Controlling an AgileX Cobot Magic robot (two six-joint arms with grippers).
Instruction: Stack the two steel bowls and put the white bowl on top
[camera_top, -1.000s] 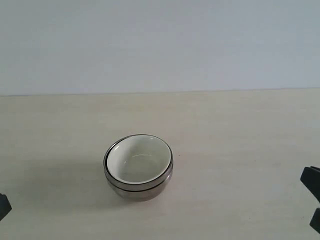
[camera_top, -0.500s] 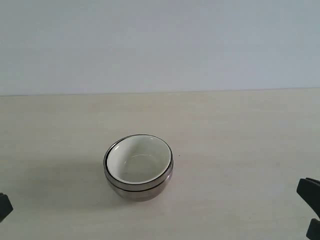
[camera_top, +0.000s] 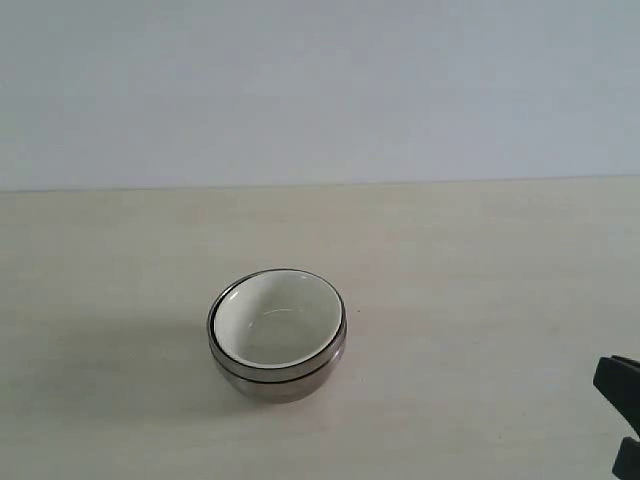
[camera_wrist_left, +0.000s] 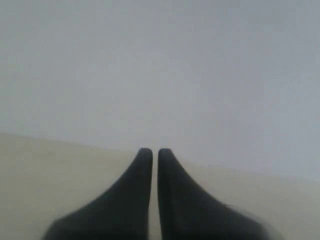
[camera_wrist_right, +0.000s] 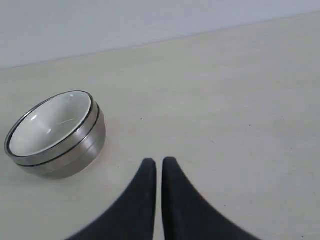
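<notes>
Already nested, the two steel bowls (camera_top: 283, 381) stand a little left of the middle of the pale table (camera_top: 480, 300). The white bowl (camera_top: 275, 320) sits inside them, its rim just within the steel rim. A thin dark line around the outside marks where one steel bowl meets the other. The right gripper (camera_wrist_right: 158, 162) is held well above the table, at the lower right edge of the exterior view and well apart from the stack. Its dark fingers (camera_wrist_right: 140, 200) are pressed almost together, with only a slit between them and nothing in them. The left gripper (camera_wrist_left: 151, 151) points across the table toward the plain wall (camera_wrist_left: 160, 60), its fingers likewise drawn together on nothing.
</notes>
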